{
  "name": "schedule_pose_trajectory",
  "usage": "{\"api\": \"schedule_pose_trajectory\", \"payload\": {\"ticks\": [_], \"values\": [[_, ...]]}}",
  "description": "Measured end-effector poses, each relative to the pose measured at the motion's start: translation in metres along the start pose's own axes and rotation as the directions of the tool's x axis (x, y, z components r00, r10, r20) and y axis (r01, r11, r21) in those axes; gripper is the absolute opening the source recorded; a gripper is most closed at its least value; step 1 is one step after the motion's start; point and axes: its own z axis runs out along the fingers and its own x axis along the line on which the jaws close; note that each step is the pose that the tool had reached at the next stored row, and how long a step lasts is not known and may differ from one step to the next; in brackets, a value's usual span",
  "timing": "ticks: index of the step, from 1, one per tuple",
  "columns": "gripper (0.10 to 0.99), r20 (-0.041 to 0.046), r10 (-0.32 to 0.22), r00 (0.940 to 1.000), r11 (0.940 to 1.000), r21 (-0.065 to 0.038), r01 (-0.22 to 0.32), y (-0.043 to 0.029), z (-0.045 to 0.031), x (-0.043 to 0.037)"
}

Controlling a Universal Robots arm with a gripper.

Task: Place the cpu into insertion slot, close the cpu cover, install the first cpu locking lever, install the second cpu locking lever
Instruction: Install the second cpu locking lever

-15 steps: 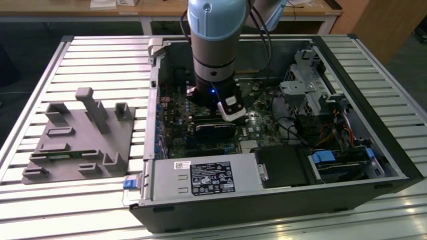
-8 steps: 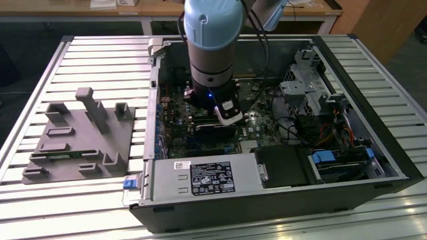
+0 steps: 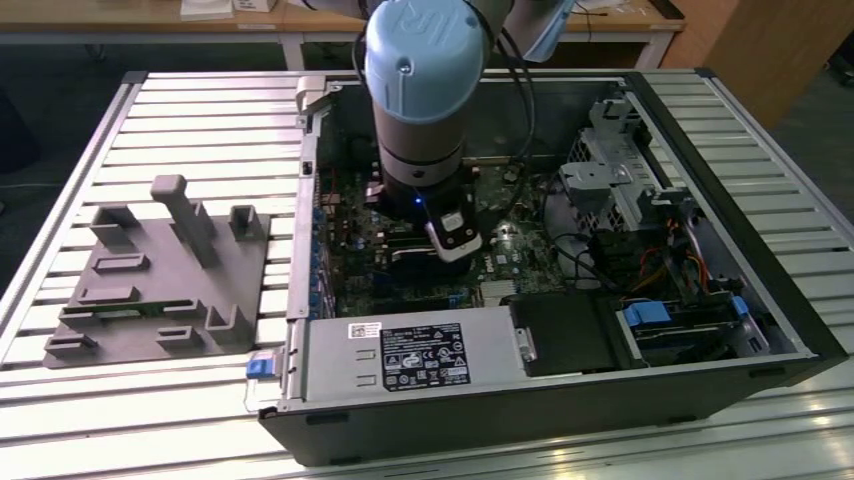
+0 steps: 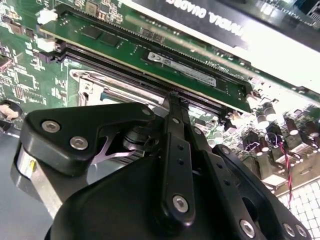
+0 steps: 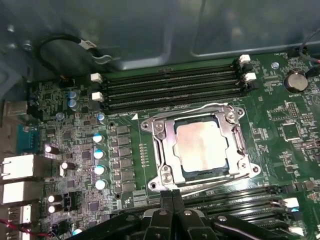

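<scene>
The arm (image 3: 420,110) is seen reaching down into an open computer case (image 3: 561,390) that lies on a slatted desk (image 3: 200,110). In the exterior view a grey fixture (image 3: 160,280) with upright posts is set on the desk at the case's left, well apart from the arm.

In the first wrist view the cpu (image 5: 202,145) is seated in the slot (image 5: 200,175), its pale metal top showing through the cut-out of the cover (image 5: 167,150), which is laid flat over it. Wire levers (image 5: 210,106) are seen running along the socket's edges, one along the side towards the memory slots (image 5: 170,85) and one along the side nearest the fingers.

The gripper (image 5: 172,194) is held just beside the socket's near edge, its fingers (image 5: 166,200) pressed together with nothing seen between them. In the second wrist view the gripper (image 4: 174,96) is shown with its tips close to a memory stick (image 4: 150,55), with the cover's metal edge (image 4: 95,82) just beside them.
</scene>
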Motion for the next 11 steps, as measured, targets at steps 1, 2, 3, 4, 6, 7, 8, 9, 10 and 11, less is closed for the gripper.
{"api": "schedule_pose_trajectory", "payload": {"ticks": [1, 2, 3, 4, 6, 7, 8, 9, 10, 11], "values": [[0.106, -0.0015, 0.001, 1.0, 1.0, -0.009, -0.001, -0.0012, 0.0001, 0.0007], [0.106, -0.0028, 0.001, 1.0, 0.9998, -0.018, -0.001, -0.0022, 0.0002, 0.0015], [0.106, -0.004, 0.001, 1.0, 0.9997, -0.026, -0.001, -0.003, 0.0005, 0.0021], [0.106, -0.0049, 0.002, 1.0, 0.9995, -0.032, -0.002, -0.0036, 0.0012, 0.0029], [0.106, -0.0058, 0.002, 1.0, 0.9993, -0.038, -0.002, -0.0044, 0.0028, 0.0048], [0.106, -0.0059, 0.002, 1.0, 0.9992, -0.039, -0.002, -0.0048, 0.0034, 0.006], [0.106, -0.0061, 0.002, 1.0, 0.9992, -0.04, -0.002, -0.0052, 0.0039, 0.0075], [0.106, -0.0061, 0.002, 1.0, 0.9992, -0.04, -0.002, -0.0056, 0.0042, 0.0089], [0.106, -0.0062, 0.002, 1.0, 0.9992, -0.04, -0.002, -0.0059, 0.0045, 0.0105], [0.106, -0.0062, 0.002, 1.0, 0.9992, -0.04, -0.002, -0.0062, 0.0047, 0.0118]]}}
